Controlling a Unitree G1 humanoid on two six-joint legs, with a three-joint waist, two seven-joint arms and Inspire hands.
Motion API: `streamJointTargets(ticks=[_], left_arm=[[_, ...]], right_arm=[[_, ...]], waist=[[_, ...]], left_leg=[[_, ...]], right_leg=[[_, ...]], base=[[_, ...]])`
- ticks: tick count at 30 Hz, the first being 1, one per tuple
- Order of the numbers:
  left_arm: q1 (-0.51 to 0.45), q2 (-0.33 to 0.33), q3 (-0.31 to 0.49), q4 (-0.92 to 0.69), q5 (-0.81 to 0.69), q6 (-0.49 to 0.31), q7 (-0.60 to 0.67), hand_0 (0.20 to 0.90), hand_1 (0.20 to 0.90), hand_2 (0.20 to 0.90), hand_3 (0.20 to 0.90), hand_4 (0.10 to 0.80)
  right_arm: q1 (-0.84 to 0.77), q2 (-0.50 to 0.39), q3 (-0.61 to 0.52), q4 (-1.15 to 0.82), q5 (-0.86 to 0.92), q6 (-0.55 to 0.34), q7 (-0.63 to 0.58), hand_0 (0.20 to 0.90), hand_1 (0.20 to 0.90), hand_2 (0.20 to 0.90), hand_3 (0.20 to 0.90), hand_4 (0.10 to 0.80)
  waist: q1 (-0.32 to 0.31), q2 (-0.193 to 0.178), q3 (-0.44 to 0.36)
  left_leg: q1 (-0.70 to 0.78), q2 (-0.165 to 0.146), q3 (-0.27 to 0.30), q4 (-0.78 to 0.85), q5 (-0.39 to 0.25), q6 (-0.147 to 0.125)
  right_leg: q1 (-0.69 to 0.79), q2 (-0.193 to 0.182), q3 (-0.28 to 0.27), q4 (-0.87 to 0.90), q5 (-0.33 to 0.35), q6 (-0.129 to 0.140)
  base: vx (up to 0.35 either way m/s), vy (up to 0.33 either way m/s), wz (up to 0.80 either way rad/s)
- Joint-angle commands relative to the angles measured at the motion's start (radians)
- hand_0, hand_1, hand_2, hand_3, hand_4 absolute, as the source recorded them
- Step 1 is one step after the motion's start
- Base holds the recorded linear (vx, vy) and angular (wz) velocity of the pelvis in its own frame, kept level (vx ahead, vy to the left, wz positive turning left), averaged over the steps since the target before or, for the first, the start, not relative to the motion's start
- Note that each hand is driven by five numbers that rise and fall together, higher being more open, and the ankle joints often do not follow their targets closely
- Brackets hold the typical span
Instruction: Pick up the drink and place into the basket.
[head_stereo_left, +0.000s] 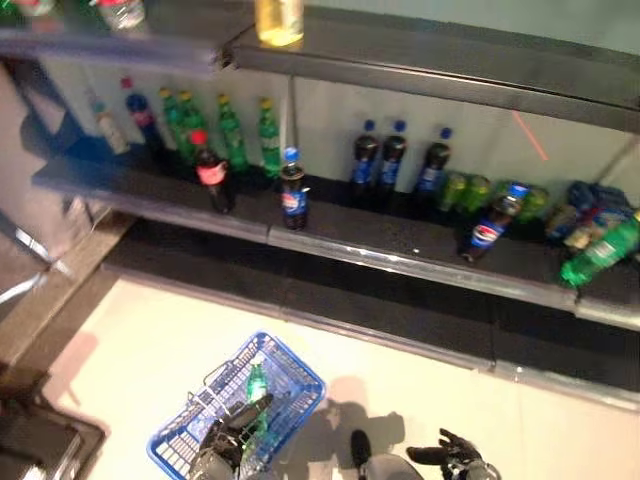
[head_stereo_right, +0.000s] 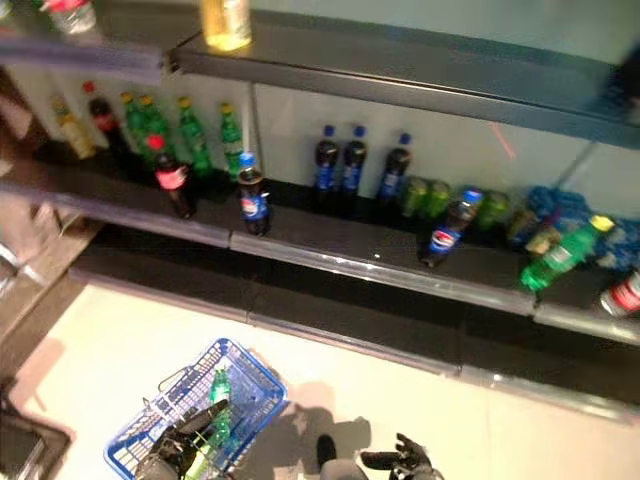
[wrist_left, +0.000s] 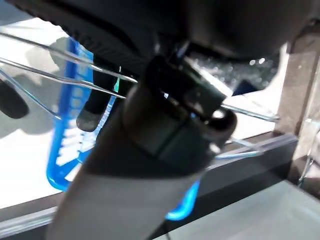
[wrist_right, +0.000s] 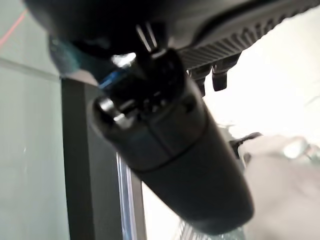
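1. Your left hand (head_stereo_left: 232, 428) curls round the wire handle of the blue basket (head_stereo_left: 295, 378); one green bottle (head_stereo_left: 257, 384) lies inside.
2. Well to the right of the basket, your right hand (head_stereo_left: 452, 457) is spread, empty.
3. Beyond the basket, one leaning cola bottle (head_stereo_left: 489, 228): judged rigid, slick, fairly heavy; grasp mid-body.
4. Three upright cola bottles behind it.

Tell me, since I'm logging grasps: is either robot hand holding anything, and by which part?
The left robot hand holds the blue basket by its wire handle; a green bottle lies inside. The right robot hand holds nothing.
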Motion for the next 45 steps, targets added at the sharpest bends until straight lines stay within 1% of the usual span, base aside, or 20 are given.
streamJointTargets(ticks=[1,3,6,9,16,17,19,23,24,25,28,30,31,32,34,37,39,41,44,45], left_arm=[[0.012,0.057,0.003,-0.057,0.036,-0.069,-0.019,0.3,0.3,0.3,0.2,0.1],[-0.01,0.056,-0.024,-0.01,0.091,-0.058,-0.017,0.3,0.3,0.3,0.2,0.1],[-0.021,0.086,-0.064,0.019,0.14,-0.047,-0.018,0.3,0.3,0.3,0.2,0.1],[-0.008,0.107,-0.069,0.025,0.147,-0.056,-0.032,0.3,0.3,0.3,0.2,0.1],[0.016,0.139,-0.025,0.101,0.158,-0.064,-0.05,0.3,0.3,0.3,0.2,0.1],[0.011,0.142,-0.014,0.123,0.144,-0.062,-0.049,0.3,0.3,0.3,0.2,0.1],[0.011,0.146,0.002,0.128,0.133,-0.054,-0.048,0.3,0.3,0.3,0.2,0.1],[0.029,0.145,0.042,0.099,0.117,-0.04,-0.035,0.3,0.3,0.3,0.2,0.1],[0.032,0.143,0.05,0.089,0.105,-0.04,-0.025,0.3,0.3,0.3,0.2,0.1],[0.032,0.143,0.056,0.069,0.093,-0.039,-0.005,0.3,0.3,0.3,0.2,0.1],[0.031,0.141,0.066,0.041,0.077,-0.022,0.01,0.3,0.3,0.3,0.2,0.1],[0.034,0.129,0.074,0.036,0.081,-0.029,0.008,0.3,0.3,0.3,0.2,0.1],[0.034,0.128,0.074,0.035,0.078,-0.03,0.009,0.3,0.3,0.3,0.2,0.1],[0.034,0.12,0.071,0.029,0.054,-0.035,0.01,0.3,0.3,0.3,0.2,0.1],[0.047,0.095,0.068,0.026,0.038,-0.05,-0.009,0.3,0.3,0.3,0.2,0.1],[0.061,0.081,0.05,0.054,0.026,-0.063,-0.04,0.3,0.3,0.3,0.2,0.1],[0.064,0.076,0.048,0.07,0.024,-0.073,-0.038,0.3,0.3,0.3,0.2,0.1],[0.069,0.072,0.052,0.094,0.032,-0.091,-0.053,0.3,0.3,0.3,0.2,0.1],[0.068,0.075,0.06,0.104,0.026,-0.097,-0.059,0.3,0.3,0.3,0.2,0.1],[0.068,0.081,0.065,0.107,0.014,-0.095,-0.054,0.3,0.3,0.3,0.2,0.1]], right_arm=[[-0.002,0.021,0.036,-0.01,-0.038,-0.018,0.028,0.9,0.9,0.9,0.9,0.8],[-0.011,0.052,0.045,0.031,-0.014,-0.04,-0.011,0.9,0.9,0.9,0.9,0.8],[0.003,0.091,0.021,0.053,-0.011,-0.079,-0.027,0.9,0.9,0.9,0.9,0.8],[0.016,0.096,0.016,0.055,-0.028,-0.074,-0.022,0.9,0.9,0.9,0.9,0.8],[0.017,0.104,-0.013,0.134,0.002,-0.115,0.02,0.9,0.9,0.9,0.9,0.8],[0.018,0.112,-0.016,0.157,-0.051,-0.114,0.029,0.9,0.9,0.9,0.9,0.8],[0.013,0.119,-0.011,0.173,-0.084,-0.106,0.034,0.9,0.9,0.9,0.9,0.8],[-0.011,0.116,0.029,0.167,-0.167,-0.064,0.037,0.9,0.9,0.9,0.9,0.8],[-0.016,0.113,0.037,0.162,-0.205,-0.054,0.043,0.9,0.9,0.9,0.9,0.8],[-0.023,0.103,0.057,0.153,-0.206,-0.002,0.073,0.9,0.9,0.9,0.9,0.8],[-0.022,0.096,0.066,0.142,-0.162,0.003,0.057,0.9,0.9,0.9,0.9,0.8],[-0.022,0.084,0.073,0.126,-0.139,0.003,0.066,0.9,0.9,0.9,0.9,0.8],[-0.021,0.084,0.073,0.128,-0.139,0.002,0.067,0.9,0.9,0.9,0.9,0.8],[-0.017,0.082,0.071,0.14,-0.158,-0.008,0.071,0.9,0.9,0.9,0.9,0.8],[-0.025,0.071,0.077,0.171,-0.196,-0.038,0.099,0.9,0.9,0.9,0.9,0.8],[-0.066,0.069,0.091,0.206,-0.218,-0.048,0.12,0.9,0.9,0.9,0.9,0.8],[-0.083,0.076,0.104,0.209,-0.203,-0.038,0.107,0.9,0.9,0.9,0.9,0.8],[-0.087,0.084,0.098,0.196,-0.173,-0.017,0.087,0.9,0.9,0.9,0.9,0.8],[-0.088,0.092,0.091,0.183,-0.18,-0.005,0.082,0.9,0.9,0.9,0.9,0.8],[-0.09,0.1,0.098,0.182,-0.193,0.0,0.083,0.9,0.9,0.9,0.9,0.8]], waist=[[0.008,-0.022,0.015],[-0.01,-0.014,0.007],[-0.048,-0.02,0.013],[-0.048,-0.016,0.027],[-0.01,0.012,0.021],[0.007,0.015,0.003],[0.023,0.016,-0.008],[0.062,0.015,-0.018],[0.068,0.014,-0.019],[0.069,0.009,-0.02],[0.062,-0.005,-0.012],[0.069,-0.046,0.021],[0.071,-0.048,0.024],[0.086,-0.062,0.043],[0.131,-0.058,0.062],[0.16,-0.021,0.057],[0.174,0.005,0.05],[0.186,0.023,0.049],[0.194,0.025,0.045],[0.199,0.02,0.04]], left_leg=[[-0.047,0.02,0.072,0.127,-0.058,-0.017],[0.016,0.02,0.091,0.035,-0.099,0.001],[0.064,0.01,0.105,-0.068,-0.094,0.016],[0.074,0.014,0.112,-0.105,-0.081,0.021],[0.023,0.073,0.243,-0.142,-0.007,0.032],[0.011,0.088,0.27,-0.146,0.001,0.026],[0.012,0.104,0.286,-0.153,0.003,0.014],[0.035,0.167,0.343,-0.17,0.015,-0.034],[0.037,0.192,0.355,-0.173,0.024,-0.05],[0.034,0.24,0.367,-0.173,0.04,-0.079],[0.014,0.287,0.37,-0.119,0.044,-0.093],[-0.049,0.324,0.352,0.051,0.055,-0.092],[-0.061,0.324,0.346,0.077,0.057,-0.09],[-0.112,0.292,0.303,0.178,0.051,-0.068],[-0.151,0.124,0.225,0.228,-0.015,-0.012],[-0.155,0.037,0.259,0.105,0.0,-0.004],[-0.153,0.017,0.261,0.012,0.038,-0.012],[-0.18,0.01,0.326,-0.052,0.094,-0.026],[-0.227,0.012,0.401,-0.04,0.103,-0.02],[-0.241,0.02,0.413,-0.018,0.085,0.0]], right_leg=[[0.046,0.054,-0.091,0.058,-0.069,-0.018],[0.015,0.053,-0.076,0.052,-0.04,0.004],[-0.076,0.026,-0.044,-0.016,0.09,0.071],[-0.104,0.022,-0.064,-0.026,0.108,0.082],[-0.042,-0.006,-0.154,0.147,-0.028,0.062],[0.012,-0.061,-0.187,0.123,-0.029,0.063],[0.032,-0.11,-0.228,0.1,-0.012,0.072],[0.079,-0.156,-0.349,0.027,-0.027,0.097],[0.087,-0.151,-0.361,0.016,-0.036,0.098],[0.093,-0.111,-0.355,0.011,-0.07,0.079],[0.079,-0.063,-0.336,0.046,-0.107,0.042],[0.098,-0.015,-0.321,0.045,-0.112,-0.003],[0.1,-0.011,-0.32,0.044,-0.112,-0.008],[0.112,0.003,-0.31,0.041,-0.112,-0.027],[0.133,0.023,-0.301,0.043,-0.117,-0.035],[0.151,0.061,-0.322,0.048,-0.141,-0.03],[0.157,0.091,-0.328,0.055,-0.158,-0.03],[0.187,0.122,-0.344,0.07,-0.193,-0.033],[0.202,0.144,-0.359,0.117,-0.232,-0.041],[0.202,0.163,-0.361,0.185,-0.281,-0.052]], base=[[-0.081,0.234,-1.25],[-0.093,0.218,-0.68],[-0.139,0.099,-0.29],[-0.176,0.045,-0.13],[-0.279,-0.099,-0.69],[-0.175,-0.23,-0.44],[-0.144,-0.315,-0.64],[-0.084,-0.417,-1.05],[-0.036,-0.556,-1.35],[-0.039,-0.625,-1.35],[-0.016,-0.496,-0.7],[0.011,-0.59,-0.39],[0.004,-0.456,-0.49],[0.04,-0.353,-0.5],[0.152,-0.35,-0.61],[0.232,-0.167,-0.97],[0.3,-0.094,-0.6],[0.345,-0.104,-0.53],[0.255,-0.078,0.55],[0.38,-0.067,0.88]])
